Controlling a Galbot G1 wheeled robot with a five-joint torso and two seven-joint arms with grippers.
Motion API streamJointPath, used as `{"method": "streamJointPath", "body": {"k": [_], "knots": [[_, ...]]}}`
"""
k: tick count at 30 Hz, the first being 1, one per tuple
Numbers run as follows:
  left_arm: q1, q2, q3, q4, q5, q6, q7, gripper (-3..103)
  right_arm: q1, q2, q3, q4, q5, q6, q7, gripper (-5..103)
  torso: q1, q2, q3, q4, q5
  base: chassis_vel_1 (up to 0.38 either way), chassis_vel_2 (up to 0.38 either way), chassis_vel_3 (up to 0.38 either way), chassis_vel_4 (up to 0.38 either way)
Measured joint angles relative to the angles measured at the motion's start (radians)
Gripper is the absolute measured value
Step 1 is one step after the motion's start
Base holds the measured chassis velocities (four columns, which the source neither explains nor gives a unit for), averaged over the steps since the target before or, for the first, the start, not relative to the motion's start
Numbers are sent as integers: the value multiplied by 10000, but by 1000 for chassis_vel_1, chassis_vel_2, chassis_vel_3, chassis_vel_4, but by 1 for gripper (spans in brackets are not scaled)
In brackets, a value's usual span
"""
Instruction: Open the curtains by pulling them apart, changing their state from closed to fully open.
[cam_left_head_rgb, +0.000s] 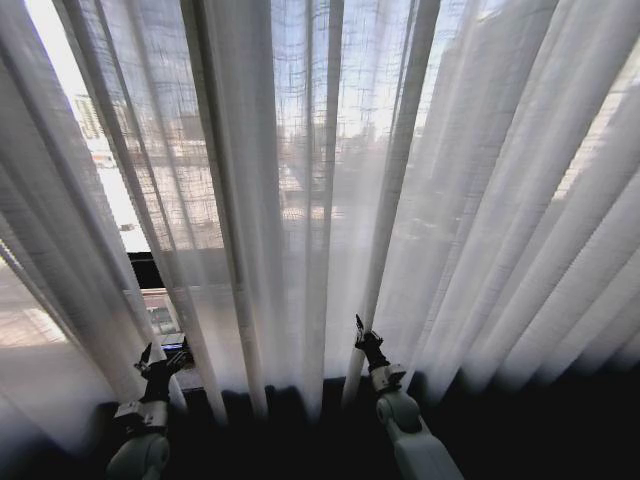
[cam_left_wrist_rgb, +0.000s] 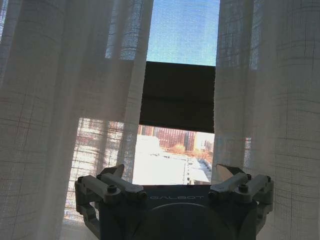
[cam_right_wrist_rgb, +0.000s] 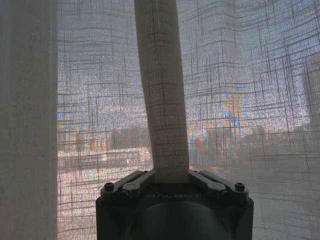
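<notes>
The curtains (cam_left_head_rgb: 330, 200) hang across the window ahead, mostly closed. The right pincer (cam_left_head_rgb: 362, 335) clamps one vertical pleat (cam_right_wrist_rgb: 162, 100) low down. The left pincer (cam_left_wrist_rgb: 175, 175) is spread open at a narrow gap between two panels.

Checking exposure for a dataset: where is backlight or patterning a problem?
Head view: the curtains glow backlit, leaving the left gripper and right gripper as dark silhouettes. Left wrist view: bright daylight through a gap. Right wrist view: rainbow moiré across the weave around the pinched fold.
</notes>
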Motion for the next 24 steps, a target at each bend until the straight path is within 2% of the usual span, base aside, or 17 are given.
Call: {"method": "streamJointPath", "body": {"k": [4, 9, 16, 24], "knots": [[0, 0, 0, 0, 0, 0, 0, 100, -152, 60, 190, 182, 51, 219, -554, 0, 0, 1, 0, -1, 0, 0, 0, 0, 0], [0, 0, 0, 0, 0, 0, 0, 100, -285, 131, 289, 362, 73, 543, -805, 0, 0, 1, 0, 0, 0, 0, 0, 0, 0], [0, 0, 0, 0, 0, 0, 0, 100, -594, 12, 516, 577, 322, 252, -1553, 0, -1, 1, 0, -1, 0, 0, 0, 0, 0], [0, 0, 0, 0, -1, -1, 0, 100, -636, -50, 650, 554, 284, 221, -1664, 0, -1, 1, 0, 1, 0, -22, -23, 21, 24]]}}
